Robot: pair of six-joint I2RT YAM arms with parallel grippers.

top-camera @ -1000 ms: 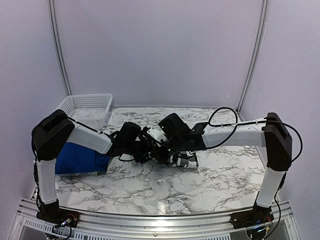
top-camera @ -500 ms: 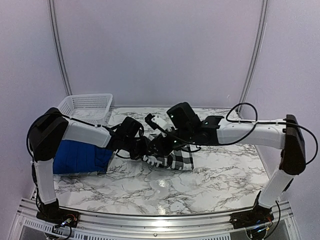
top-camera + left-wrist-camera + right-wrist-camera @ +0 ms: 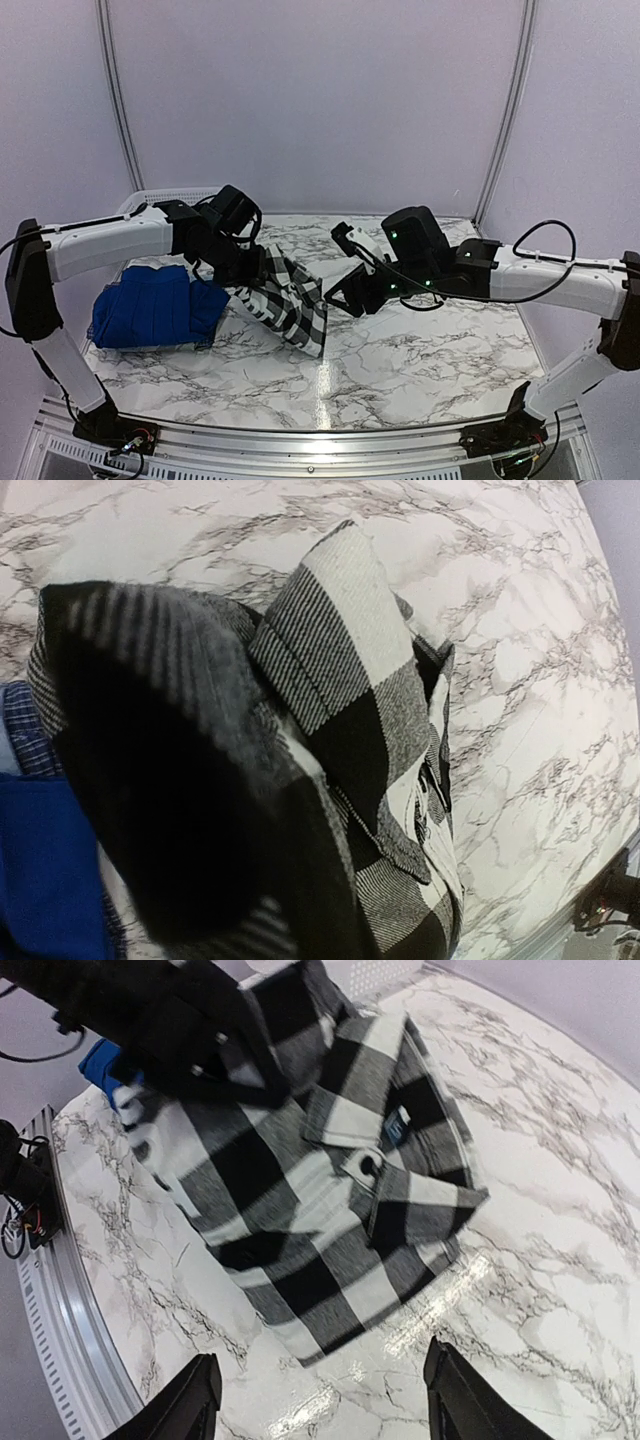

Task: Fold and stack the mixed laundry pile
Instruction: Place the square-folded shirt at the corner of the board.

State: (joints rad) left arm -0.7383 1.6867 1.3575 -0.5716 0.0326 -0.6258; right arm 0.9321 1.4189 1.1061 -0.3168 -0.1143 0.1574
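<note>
table: white-and-grey marble-pattern table top (image 3: 430,350), carries everything
basket: white plastic lattice basket (image 3: 165,192), far left corner, mostly hidden behind the left arm
blue pile: royal-blue shirt (image 3: 150,310), bunched at the left edge, not neatly folded; small-checked navy cloth (image 3: 18,730) peeks out beside it
flannel: black-and-white buffalo-check flannel shirt (image 3: 290,300), raised off the table between left edge and centre, hanging slanted from its upper end; low corner looks to reach the top, can't confirm
left gripper (image 3: 248,262): clamped on the flannel's upper edge; cloth fills its wrist view
right gripper (image 3: 325,1400): fingers (image 3: 195,1400) spread wide, nothing between them, just right of the flannel, apart from it
step: judged as carrying the flannel toward the blue pile to stack it, one arm only
next move: needs the flannel lowered flat on the pile without its loose layers unfolding; right gripper free to steady the hanging end
risk: single pinch, so the fold may sag open
writing: small blue tag (image 3: 397,1125) near the collar, text too small to read; no other brand seen
</note>
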